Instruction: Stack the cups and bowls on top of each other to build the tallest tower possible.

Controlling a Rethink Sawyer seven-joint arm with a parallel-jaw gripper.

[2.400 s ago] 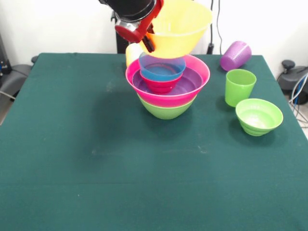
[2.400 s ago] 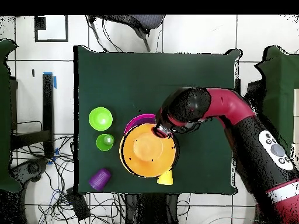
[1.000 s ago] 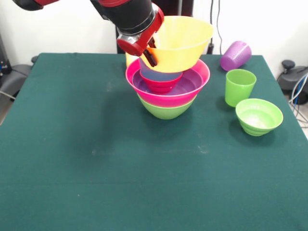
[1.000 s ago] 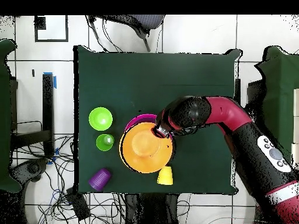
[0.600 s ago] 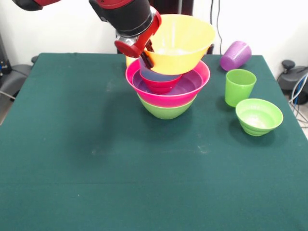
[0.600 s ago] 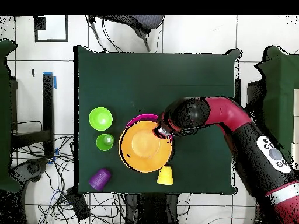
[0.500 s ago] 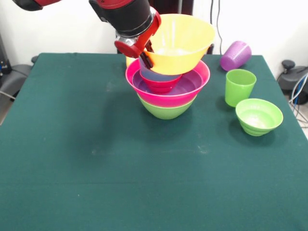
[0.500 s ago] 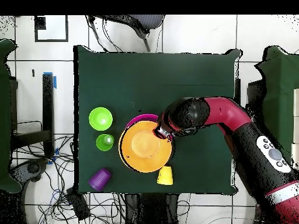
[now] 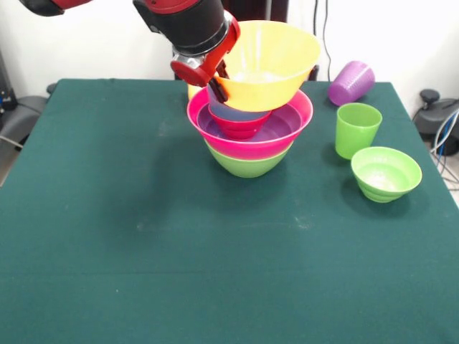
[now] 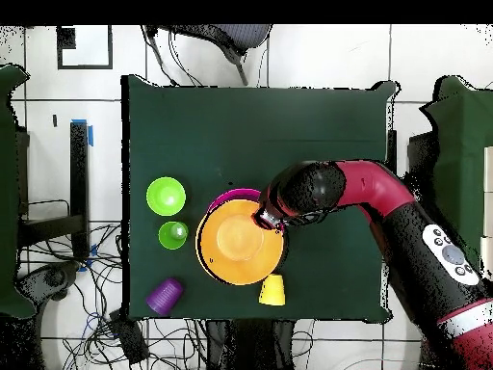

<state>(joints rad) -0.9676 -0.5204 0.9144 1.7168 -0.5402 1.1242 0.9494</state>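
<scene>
Glossy bowls nesting on the felt-green worktop (image 9: pixel 107 251)

We see the end effector (image 9: pixel 217 80) pinching the large orange plastic bowl (image 9: pixel 269 61) by its rim, tilted over the tower (image 9: pixel 249 136).

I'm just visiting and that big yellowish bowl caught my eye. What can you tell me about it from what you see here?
The orange bowl is large, glossy, yellow-orange plastic, round with a wide flared rim and a narrower base. It is upright, slightly tilted, at the top of the tower, its bottom over the small blue bowl inside the pink bowl. The gripper is shut on its rim. From overhead it covers nearly the whole stack.
</scene>
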